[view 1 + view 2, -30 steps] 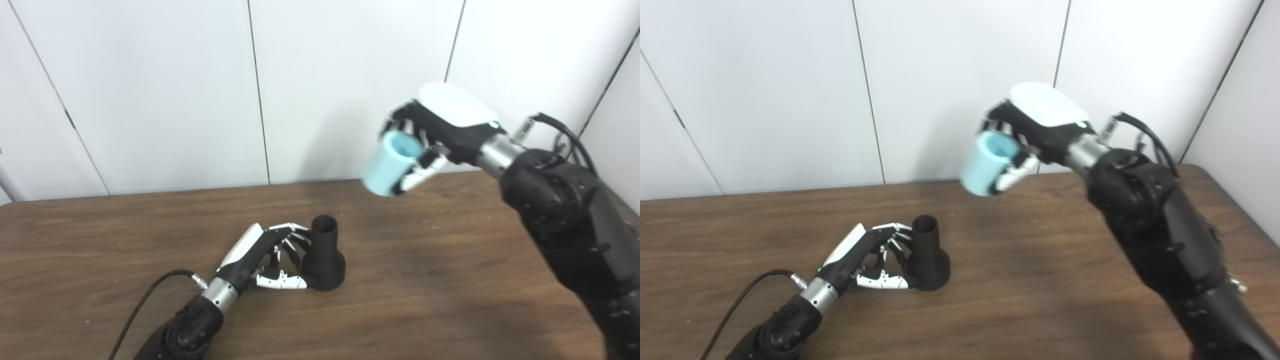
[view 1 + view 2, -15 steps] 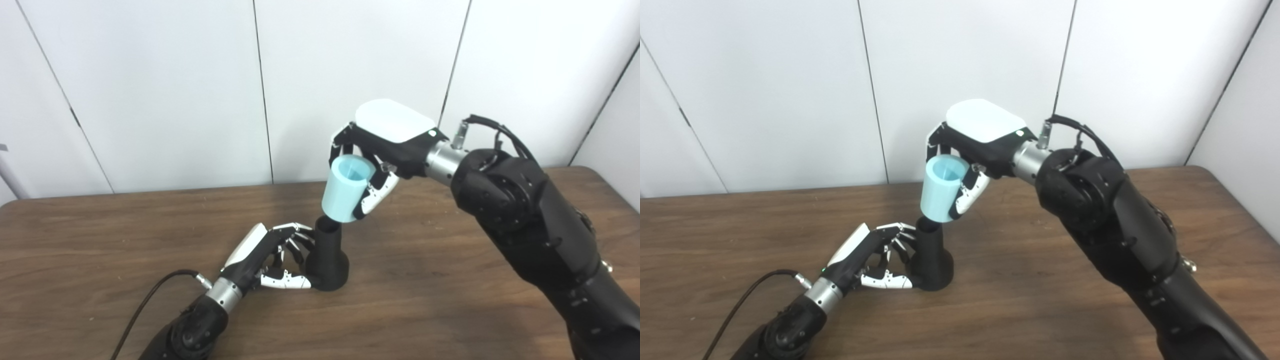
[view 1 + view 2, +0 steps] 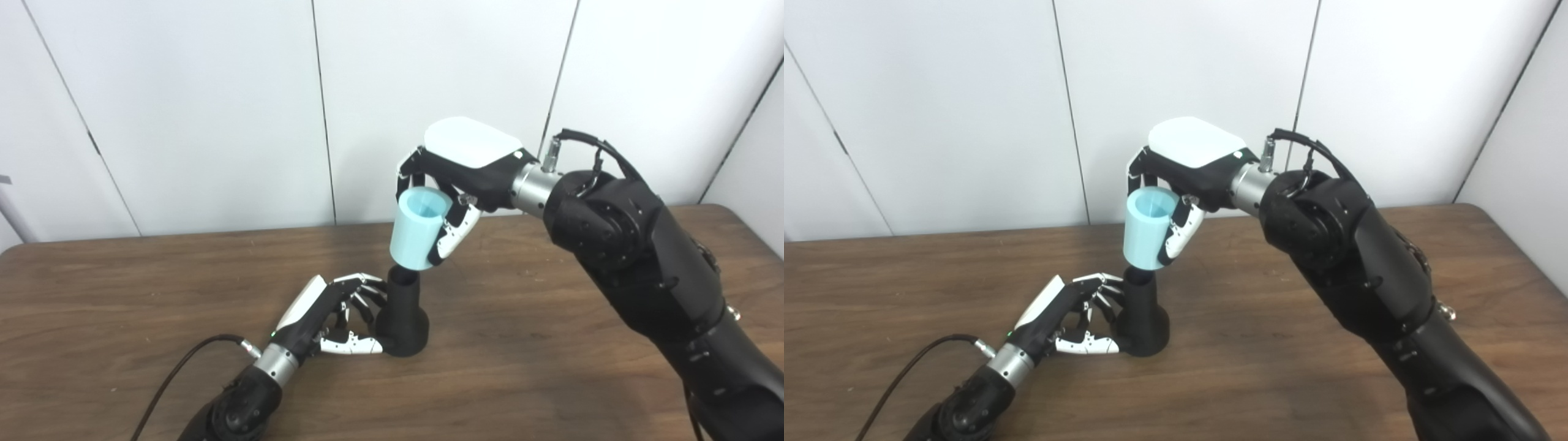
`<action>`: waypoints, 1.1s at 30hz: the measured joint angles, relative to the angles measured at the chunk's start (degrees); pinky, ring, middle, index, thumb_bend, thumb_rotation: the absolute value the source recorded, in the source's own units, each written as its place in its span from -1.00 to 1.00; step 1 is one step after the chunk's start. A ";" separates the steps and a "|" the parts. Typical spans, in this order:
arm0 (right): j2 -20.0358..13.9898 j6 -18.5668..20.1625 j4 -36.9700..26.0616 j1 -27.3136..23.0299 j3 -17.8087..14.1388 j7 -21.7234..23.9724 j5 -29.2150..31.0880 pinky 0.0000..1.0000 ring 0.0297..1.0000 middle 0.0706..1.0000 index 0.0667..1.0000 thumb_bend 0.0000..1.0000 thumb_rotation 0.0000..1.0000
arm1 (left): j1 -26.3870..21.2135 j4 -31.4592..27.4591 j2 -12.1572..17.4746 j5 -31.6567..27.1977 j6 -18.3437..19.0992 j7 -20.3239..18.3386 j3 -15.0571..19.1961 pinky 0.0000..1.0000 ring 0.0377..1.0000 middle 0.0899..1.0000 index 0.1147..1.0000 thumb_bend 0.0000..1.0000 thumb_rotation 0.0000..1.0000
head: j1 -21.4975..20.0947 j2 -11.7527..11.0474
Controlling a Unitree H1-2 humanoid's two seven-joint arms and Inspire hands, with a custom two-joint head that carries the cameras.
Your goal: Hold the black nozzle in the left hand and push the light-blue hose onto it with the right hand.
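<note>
In the left eye view, my left robot hand grasps the black nozzle standing on the tabletop. In the right eye view, my right robot hand grips the light-blue hose directly above the nozzle; I should press straight down, keeping it aligned.

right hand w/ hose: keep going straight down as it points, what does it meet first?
Probably the black nozzle: the light-blue hose in the right hand sits directly over its neck. Whether they already touch is unclear.
</note>
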 measured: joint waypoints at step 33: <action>2.27 -0.19 1.10 2.33 0.59 0.30 -2.00 -0.72 -0.60 -0.14 -0.11 0.06 -1.00 | 0.46 -0.78 -0.21 0.59 0.10 -0.15 0.04 -0.25 -0.07 0.15 0.14 0.73 -0.39 | 0.18 0.53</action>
